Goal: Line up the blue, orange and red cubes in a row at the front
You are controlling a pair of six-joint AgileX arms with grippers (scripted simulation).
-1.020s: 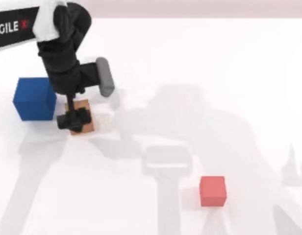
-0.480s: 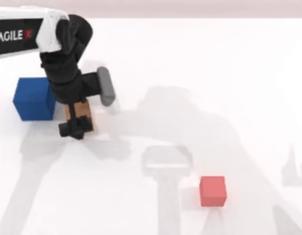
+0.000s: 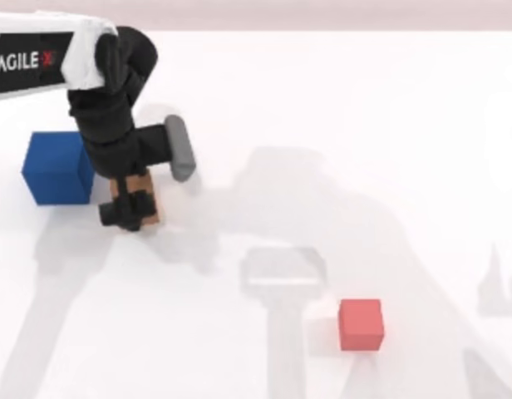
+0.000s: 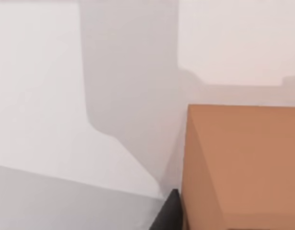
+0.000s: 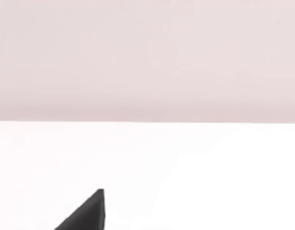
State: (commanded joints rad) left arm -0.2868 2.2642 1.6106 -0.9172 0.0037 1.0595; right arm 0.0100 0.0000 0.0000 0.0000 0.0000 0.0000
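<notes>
At nine o'clock on the tabletop [image 3: 339, 116], the orange cube [image 3: 141, 196] is gripped by the left tool [image 3: 125, 213], just beside the blue cube [image 3: 57, 168]. Toward five o'clock, the red cube [image 3: 360, 324] is seen alone. The right tool's state cannot be told.

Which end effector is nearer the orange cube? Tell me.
Left. The left end effector sits directly over the orange cube, beside the blue cube. The right arm is out of the top view, showing only a dark tip in its wrist view.

A plain white matte table [image 3: 339, 125] carries a large deep blue cube [image 3: 55, 168] at left, a tan-orange cube [image 3: 148, 199] just beside it, and a small coral-red cube [image 3: 361, 324] well apart, nearer the front.
</notes>
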